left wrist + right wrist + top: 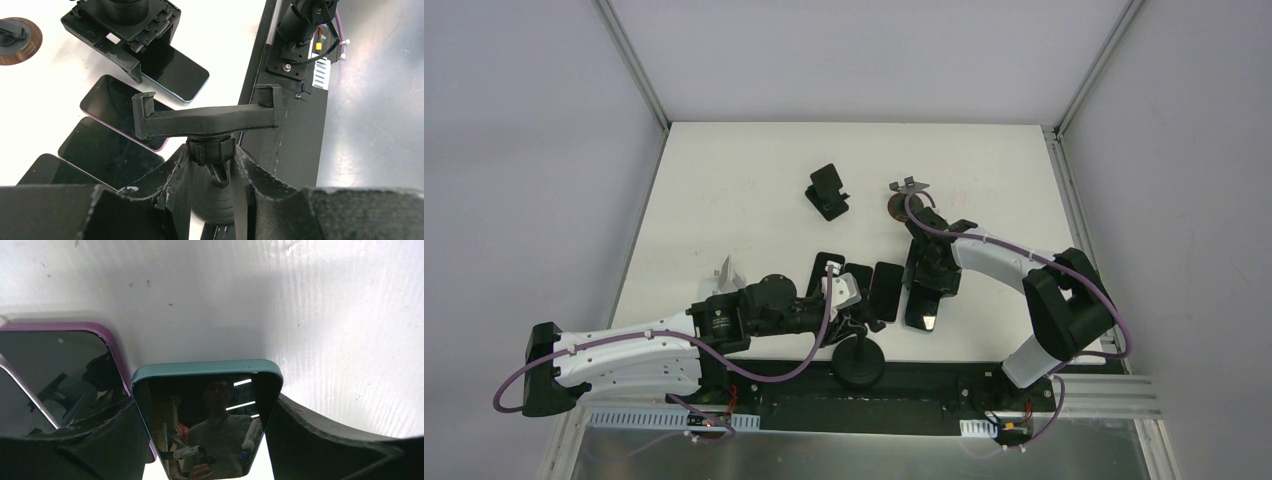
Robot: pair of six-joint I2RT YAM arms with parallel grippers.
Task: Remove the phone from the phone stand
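Observation:
The phone (205, 425), in a teal case with a dark screen, sits between the fingers of my right gripper (205, 440), which is shut on its long edges. It lies flat, low over the table (724, 200), near the front edge (924, 308); I cannot tell if it rests on the surface. The black phone stand (207, 117) has an empty clamp on a round base (859, 362). My left gripper (212, 165) is shut on the stand's neck just under the clamp. In the left wrist view the right gripper (125, 25) sits over the teal phone (180, 72).
Three more dark phones (886, 290) (859, 280) (829, 268) lie side by side left of the teal one, the nearest in a purple case (60, 365). A black folding stand (827, 190) and a brown disc with a metal clip (904, 203) stand further back.

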